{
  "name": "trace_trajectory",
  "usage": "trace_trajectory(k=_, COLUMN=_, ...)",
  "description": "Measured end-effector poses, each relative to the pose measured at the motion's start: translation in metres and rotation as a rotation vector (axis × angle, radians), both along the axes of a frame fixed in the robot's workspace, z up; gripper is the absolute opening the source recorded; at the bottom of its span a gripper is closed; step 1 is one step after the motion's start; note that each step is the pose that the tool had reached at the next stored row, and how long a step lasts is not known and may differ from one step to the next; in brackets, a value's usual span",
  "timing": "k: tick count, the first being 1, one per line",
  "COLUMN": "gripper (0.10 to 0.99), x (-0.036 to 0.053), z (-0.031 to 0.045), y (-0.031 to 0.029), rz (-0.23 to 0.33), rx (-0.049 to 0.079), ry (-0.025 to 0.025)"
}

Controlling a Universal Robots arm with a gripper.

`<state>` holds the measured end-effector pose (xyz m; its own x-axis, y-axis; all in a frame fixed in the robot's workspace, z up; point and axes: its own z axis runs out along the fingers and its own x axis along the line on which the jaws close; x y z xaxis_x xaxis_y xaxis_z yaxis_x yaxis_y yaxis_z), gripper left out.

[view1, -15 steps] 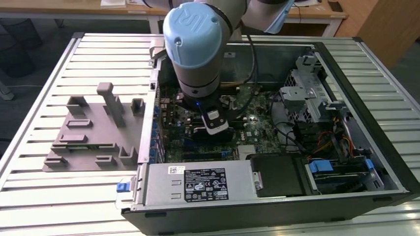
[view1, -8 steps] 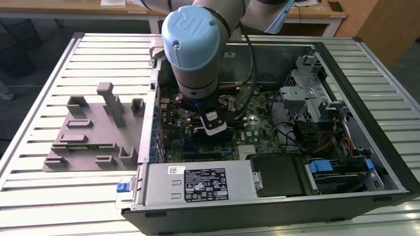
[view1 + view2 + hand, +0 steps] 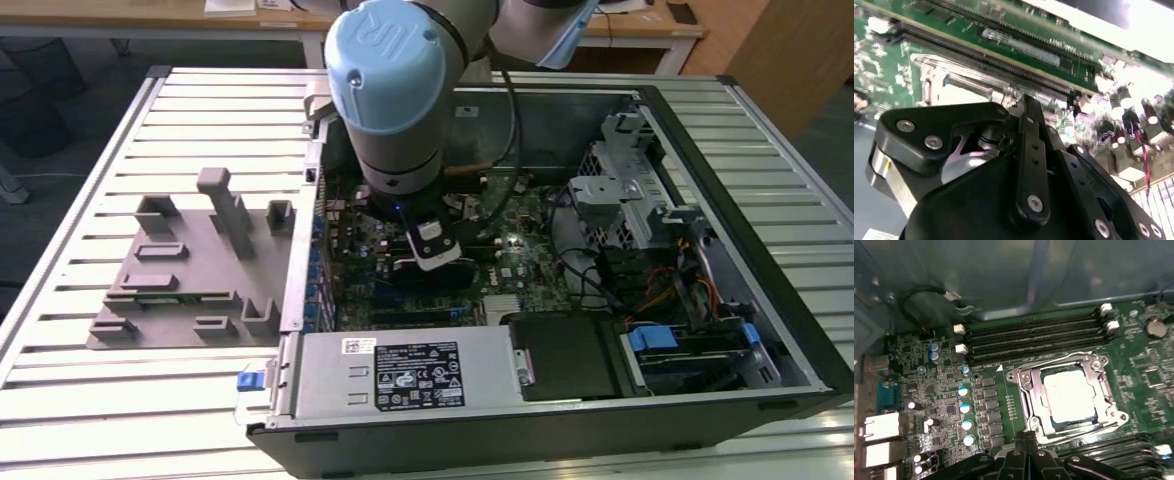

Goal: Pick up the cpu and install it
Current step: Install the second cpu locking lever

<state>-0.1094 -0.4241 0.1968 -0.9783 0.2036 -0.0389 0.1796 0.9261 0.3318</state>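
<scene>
One grey fixture block (image 3: 187,270) near the desk's (image 3: 80,400) left edge, open computer case (image 3: 747,230) beside it. Pincer (image 3: 1026,447) down over the motherboard (image 3: 944,400), fingers together, clamped on nothing. Cpu (image 3: 1071,392) seated in its socket frame (image 3: 1029,400), just beyond the fingertips.

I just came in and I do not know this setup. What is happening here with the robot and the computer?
A robot arm reaches down into an open computer case that lies on a slatted table. Its gripper hangs over the green motherboard, close beside the processor socket. The cpu, a silver square chip, already sits inside the socket's metal frame. The gripper does not touch it. A grey plastic fixture stands on the table at the exterior view's left.
</scene>
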Motion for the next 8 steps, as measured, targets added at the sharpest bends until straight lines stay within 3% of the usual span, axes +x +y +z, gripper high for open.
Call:
trace_trajectory(k=5, gripper=0.106, x=-0.0001, z=0.0165, y=0.0000, rz=0.000, rx=-0.002, ry=-0.0018)
trace_trajectory(k=8, gripper=0.106, x=0.0000, z=0.0226, y=0.0001, rz=-0.006, rx=-0.017, ry=-0.0021)
